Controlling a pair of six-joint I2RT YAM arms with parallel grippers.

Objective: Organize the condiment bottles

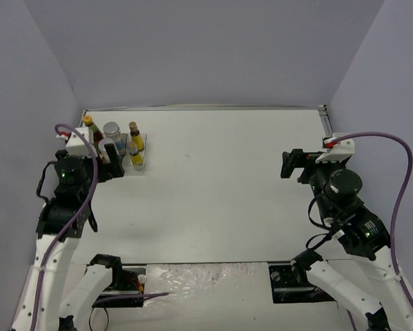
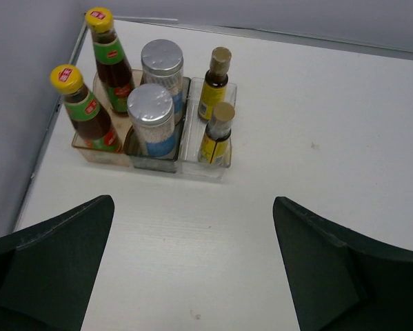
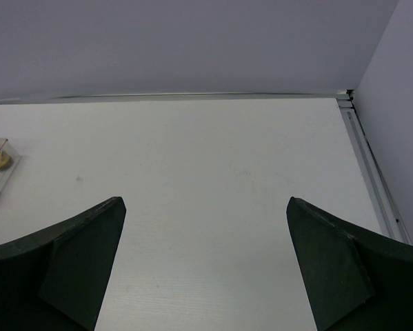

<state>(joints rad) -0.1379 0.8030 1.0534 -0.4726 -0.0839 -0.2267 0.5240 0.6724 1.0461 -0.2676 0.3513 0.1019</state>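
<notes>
Hovering near clear rack (image 2: 190,162) of sauce bottles (image 2: 89,110), silver-lidded jars (image 2: 153,117), tiny yellow-labelled bottles (image 2: 216,131), with left end effector (image 2: 192,227) wide open, empty. Ditto right end effector (image 3: 205,227), over the surface (image 3: 213,152).

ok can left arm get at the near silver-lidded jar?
Probably: left gripper is open, facing the jar, bare table between. A dark bottle and a small bottle flank it closely.

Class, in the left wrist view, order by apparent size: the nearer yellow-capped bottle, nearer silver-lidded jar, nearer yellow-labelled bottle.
1-2. nearer yellow-capped bottle and nearer silver-lidded jar: too alike to rank.
3. nearer yellow-labelled bottle, clearly smallest.
</notes>
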